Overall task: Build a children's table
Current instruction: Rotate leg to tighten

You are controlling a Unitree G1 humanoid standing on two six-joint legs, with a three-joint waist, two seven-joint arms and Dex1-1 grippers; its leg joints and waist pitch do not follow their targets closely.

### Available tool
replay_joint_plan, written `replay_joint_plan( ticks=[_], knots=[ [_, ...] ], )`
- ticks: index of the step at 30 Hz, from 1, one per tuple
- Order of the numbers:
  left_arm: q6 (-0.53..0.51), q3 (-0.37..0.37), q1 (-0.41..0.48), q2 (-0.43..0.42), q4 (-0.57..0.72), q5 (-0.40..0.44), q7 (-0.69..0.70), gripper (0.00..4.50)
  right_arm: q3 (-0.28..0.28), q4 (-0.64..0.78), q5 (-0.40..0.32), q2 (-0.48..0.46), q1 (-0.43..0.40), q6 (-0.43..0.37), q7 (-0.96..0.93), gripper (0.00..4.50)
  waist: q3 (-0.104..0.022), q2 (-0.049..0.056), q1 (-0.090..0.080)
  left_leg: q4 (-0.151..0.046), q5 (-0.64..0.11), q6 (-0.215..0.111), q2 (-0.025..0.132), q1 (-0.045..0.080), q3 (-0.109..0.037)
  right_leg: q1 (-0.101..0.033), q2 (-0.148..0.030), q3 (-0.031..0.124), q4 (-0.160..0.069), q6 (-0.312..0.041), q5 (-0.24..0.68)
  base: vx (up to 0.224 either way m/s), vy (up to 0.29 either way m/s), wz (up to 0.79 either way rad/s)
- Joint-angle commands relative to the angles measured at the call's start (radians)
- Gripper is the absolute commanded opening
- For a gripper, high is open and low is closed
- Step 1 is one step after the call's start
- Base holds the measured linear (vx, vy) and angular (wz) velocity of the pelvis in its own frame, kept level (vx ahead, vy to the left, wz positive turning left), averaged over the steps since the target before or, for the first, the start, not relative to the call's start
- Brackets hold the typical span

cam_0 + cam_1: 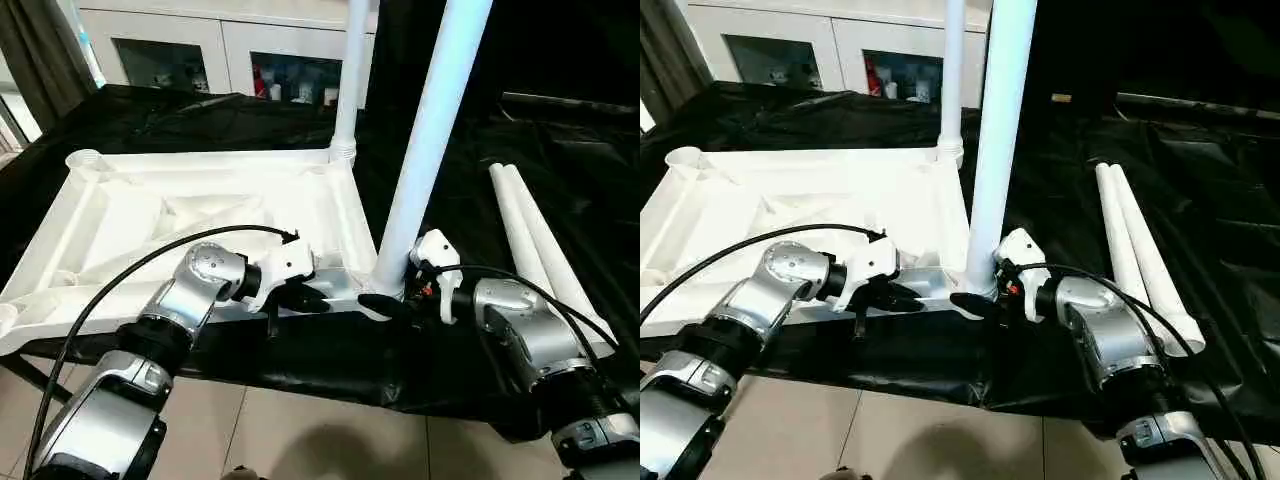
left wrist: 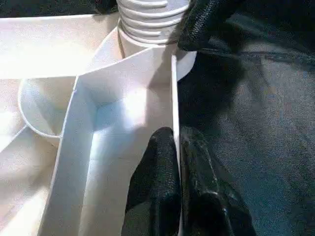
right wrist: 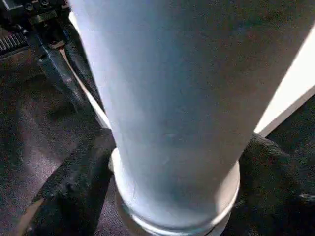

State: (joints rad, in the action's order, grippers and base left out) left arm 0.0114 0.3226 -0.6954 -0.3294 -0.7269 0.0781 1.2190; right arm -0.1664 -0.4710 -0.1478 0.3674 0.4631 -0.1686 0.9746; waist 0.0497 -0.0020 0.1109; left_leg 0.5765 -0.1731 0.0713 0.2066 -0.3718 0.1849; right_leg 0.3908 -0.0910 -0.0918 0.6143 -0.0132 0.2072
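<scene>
Tabletop (image 1: 200, 215) lies underside up on black cloth (image 1: 560, 150); ribs exposed. Landmark: tabletop.

Near-right corner socket holds upright leg (image 1: 430, 130). Far-right socket holds second upright leg (image 1: 350, 80). Far-left socket (image 1: 84, 160) open.

Left gripper (image 2: 176, 167) at tabletop's near rim, fingers pinching thin rim wall. Right gripper (image 3: 167, 162) at base of near leg, fingers spread around it.

Two spare legs (image 1: 540, 240) lie side by side on cloth right of tabletop. White cabinet (image 1: 200, 40) beyond tabletop's far edge.
</scene>
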Motion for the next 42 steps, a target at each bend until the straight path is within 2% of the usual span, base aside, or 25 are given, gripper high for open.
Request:
replay_joint_plan(
  ticks=[1, 3, 6, 12, 14, 16, 17, 18, 19, 21, 23, 26, 28, 30, 34, 36, 37, 41, 42],
  knots=[
    [-0.004, 0.009, 0.011, 0.007, 0.034, -0.019, 0.027, 0.00, -0.012, 0.026, -0.002, 0.004, -0.008, -0.014, 0.012, 3.39, -0.070, -0.004, 0.000, -0.053, -0.110, -0.064, 0.031, 0.011, -0.007, -0.056, -0.061, 0.054, -0.054, -0.250, -0.014, 0.000, 0.000, 0.00],
    [-0.010, 0.007, 0.013, 0.006, 0.039, -0.019, 0.031, 0.00, -0.013, 0.032, -0.004, 0.005, -0.009, -0.023, 0.016, 3.17, -0.071, -0.004, 0.000, -0.051, -0.098, -0.073, 0.030, 0.010, -0.006, -0.057, -0.060, 0.053, -0.052, -0.255, -0.035, 0.000, 0.000, 0.00],
    [-0.015, 0.008, 0.017, 0.003, 0.044, -0.019, 0.035, 0.00, -0.011, 0.029, -0.003, 0.002, -0.008, -0.025, 0.015, 2.88, -0.070, -0.003, 0.000, -0.052, -0.108, -0.072, 0.031, 0.011, -0.007, -0.056, -0.061, 0.052, -0.053, -0.254, -0.018, 0.000, 0.000, 0.00],
    [-0.039, 0.006, 0.018, 0.006, 0.046, -0.019, 0.023, 0.00, 0.008, 0.010, -0.003, -0.018, -0.013, -0.036, -0.030, 2.80, -0.070, -0.003, 0.000, -0.052, -0.113, -0.064, 0.031, 0.012, -0.007, -0.056, -0.061, 0.053, -0.054, -0.250, -0.002, 0.000, 0.000, 0.00],
    [-0.065, 0.005, 0.003, 0.020, 0.013, 0.008, -0.041, 0.00, 0.040, -0.033, 0.002, -0.053, -0.011, -0.041, -0.121, 2.79, -0.070, -0.003, -0.003, -0.053, -0.112, -0.059, 0.031, 0.012, -0.007, -0.054, -0.062, 0.054, -0.054, -0.251, 0.000, 0.000, 0.000, 0.00],
    [-0.089, -0.009, -0.021, 0.059, -0.049, 0.026, -0.145, 0.00, 0.084, -0.091, 0.009, -0.116, -0.009, -0.031, -0.272, 2.79, -0.066, -0.004, -0.009, -0.057, -0.141, -0.040, 0.028, 0.016, -0.007, -0.050, -0.062, 0.053, -0.063, -0.244, 0.056, 0.000, 0.000, 0.00],
    [-0.106, -0.021, -0.040, 0.094, -0.094, 0.036, -0.230, 0.00, 0.115, -0.128, 0.012, -0.168, -0.004, -0.028, -0.389, 2.79, -0.062, -0.002, -0.011, -0.060, -0.176, -0.023, 0.028, 0.019, -0.008, -0.049, -0.065, 0.054, -0.071, -0.235, 0.120, 0.000, 0.000, 0.00],
    [-0.115, -0.028, -0.050, 0.115, -0.117, 0.040, -0.276, 0.00, 0.136, -0.146, 0.010, -0.201, 0.001, -0.034, -0.466, 2.78, -0.057, -0.001, -0.016, -0.066, -0.231, 0.006, 0.030, 0.025, -0.010, -0.045, -0.067, 0.055, -0.083, -0.213, 0.224, 0.000, 0.000, 0.00],
    [-0.125, -0.033, -0.060, 0.133, -0.136, 0.045, -0.321, 0.00, 0.150, -0.159, 0.009, -0.230, 0.008, -0.037, -0.523, 2.78, -0.057, 0.004, -0.019, -0.068, -0.245, 0.015, 0.029, 0.026, -0.011, -0.043, -0.067, 0.055, -0.084, -0.207, 0.246, 0.000, 0.000, 0.00],
    [-0.153, -0.050, -0.087, 0.178, -0.178, 0.051, -0.430, 0.00, 0.161, -0.191, 0.022, -0.284, 0.024, -0.024, -0.638, 2.77, -0.059, -0.001, -0.024, -0.069, -0.258, 0.025, 0.028, 0.026, -0.014, -0.046, -0.067, 0.054, -0.088, -0.193, 0.267, 0.000, 0.000, 0.00],
    [-0.158, -0.054, -0.103, 0.205, -0.197, 0.056, -0.483, 0.00, 0.165, -0.222, 0.029, -0.318, 0.043, -0.006, -0.698, 2.77, -0.057, 0.003, -0.027, -0.070, -0.267, 0.026, 0.028, 0.029, -0.012, -0.041, -0.066, 0.057, -0.093, -0.185, 0.273, 0.000, 0.000, 0.00],
    [-0.154, -0.045, -0.124, 0.246, -0.214, 0.068, -0.528, 0.00, 0.156, -0.283, 0.053, -0.367, 0.081, 0.047, -0.766, 2.77, -0.057, 0.002, -0.025, -0.071, -0.266, 0.018, 0.026, 0.023, -0.014, -0.043, -0.068, 0.056, -0.096, -0.172, 0.289, 0.000, 0.000, 0.00],
    [-0.136, -0.038, -0.128, 0.253, -0.217, 0.073, -0.519, 0.00, 0.163, -0.308, 0.050, -0.383, 0.096, 0.073, -0.761, 2.77, -0.057, 0.001, -0.024, -0.071, -0.274, 0.013, 0.025, 0.026, -0.013, -0.041, -0.066, 0.055, -0.099, -0.163, 0.301, 0.000, 0.000, 0.00],
    [-0.119, -0.037, -0.126, 0.248, -0.218, 0.074, -0.498, 0.00, 0.173, -0.311, 0.036, -0.392, 0.104, 0.094, -0.721, 3.47, -0.057, 0.000, -0.024, -0.073, -0.267, 0.003, 0.026, 0.021, -0.014, -0.044, -0.066, 0.055, -0.097, -0.163, 0.279, 0.000, 0.000, 0.00],
    [-0.088, -0.035, -0.113, 0.218, -0.218, 0.076, -0.476, 0.00, 0.178, -0.297, 0.023, -0.375, 0.110, 0.100, -0.660, 3.68, -0.058, 0.000, -0.024, -0.073, -0.259, -0.011, 0.026, 0.019, -0.014, -0.046, -0.066, 0.055, -0.094, -0.168, 0.258, 0.000, 0.000, 0.00],
    [-0.068, -0.033, -0.103, 0.190, -0.217, 0.076, -0.449, 0.00, 0.166, -0.268, 0.015, -0.340, 0.111, 0.091, -0.589, 3.90, -0.059, -0.001, -0.024, -0.072, -0.248, -0.016, 0.025, 0.015, -0.014, -0.050, -0.065, 0.054, -0.092, -0.172, 0.246, 0.000, 0.000, 0.00],
    [-0.046, -0.032, -0.094, 0.169, -0.213, 0.075, -0.423, 0.00, 0.152, -0.238, 0.006, -0.306, 0.105, 0.077, -0.513, 3.90, -0.059, -0.006, -0.023, -0.070, -0.239, -0.027, 0.024, 0.014, -0.014, -0.052, -0.064, 0.053, -0.092, -0.170, 0.241, 0.000, 0.000, 0.00],
    [-0.016, -0.040, -0.085, 0.142, -0.207, 0.063, -0.388, 0.00, 0.128, -0.198, 0.001, -0.246, 0.089, 0.048, -0.397, 3.90, -0.063, -0.005, -0.020, -0.066, -0.196, -0.042, 0.026, 0.013, -0.012, -0.053, -0.065, 0.054, -0.087, -0.181, 0.192, 0.000, 0.000, 0.00],
    [0.012, -0.052, -0.062, 0.103, -0.170, 0.025, -0.275, 0.00, 0.095, -0.132, -0.007, -0.158, 0.056, 0.028, -0.244, 3.90, -0.065, -0.007, -0.018, -0.063, -0.165, -0.055, 0.027, 0.011, -0.012, -0.059, -0.063, 0.052, -0.080, -0.198, 0.134, 0.000, 0.000, 0.00]
  ],
)
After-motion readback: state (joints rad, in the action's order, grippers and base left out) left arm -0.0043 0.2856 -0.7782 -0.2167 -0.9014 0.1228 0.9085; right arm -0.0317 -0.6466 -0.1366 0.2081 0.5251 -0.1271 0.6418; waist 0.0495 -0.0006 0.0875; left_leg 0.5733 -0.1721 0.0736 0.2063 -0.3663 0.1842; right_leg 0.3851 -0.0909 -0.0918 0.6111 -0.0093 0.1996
